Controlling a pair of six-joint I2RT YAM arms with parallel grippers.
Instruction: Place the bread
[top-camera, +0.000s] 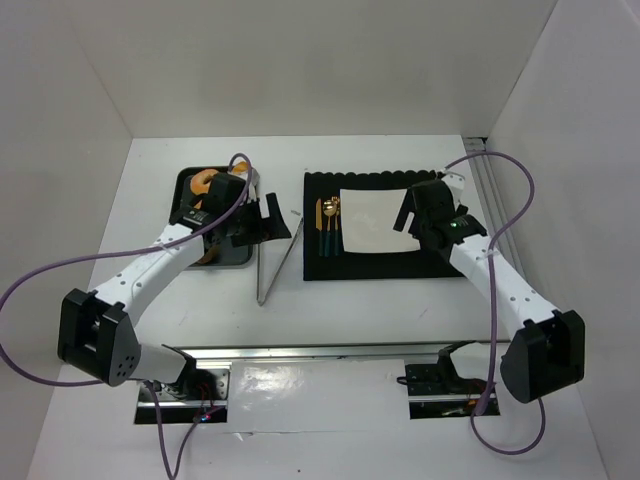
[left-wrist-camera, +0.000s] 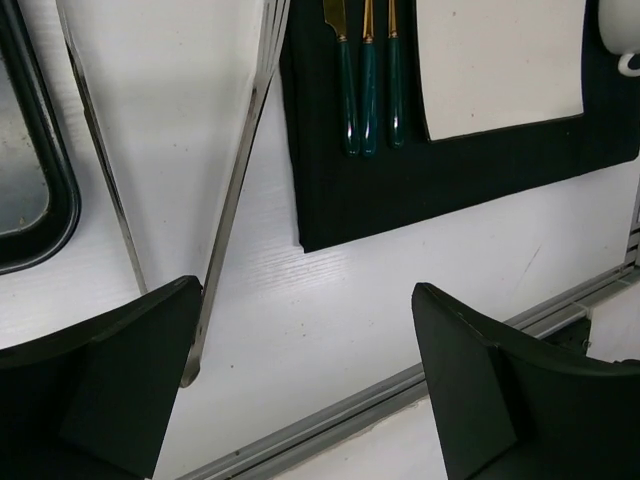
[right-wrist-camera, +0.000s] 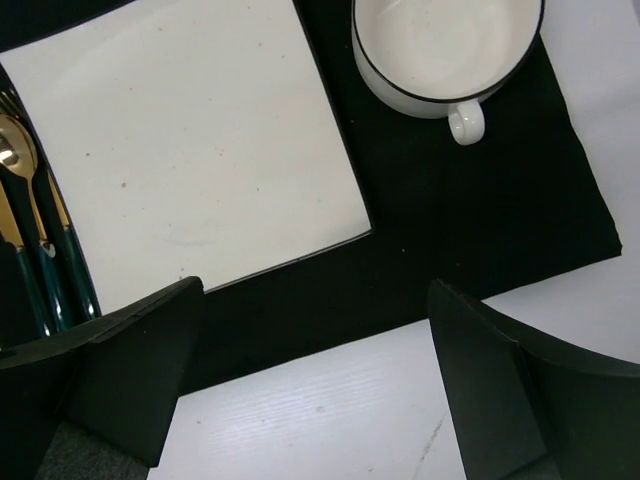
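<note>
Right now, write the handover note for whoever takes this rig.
Left gripper: open, empty, over the table beside the tongs.
Right gripper: open, empty, over the near edge of the mat.
Bread: in the tray, partly hidden by the left arm.
Done: nothing placed; the plate is bare.
Left: pick up the bread and place it, probably on the plate.

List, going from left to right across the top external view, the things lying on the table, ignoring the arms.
Black tray holding the bread → metal tongs → gold-and-green cutlery → white square plate. The black placemat is left out, since it lies under both the cutlery and the plate.
</note>
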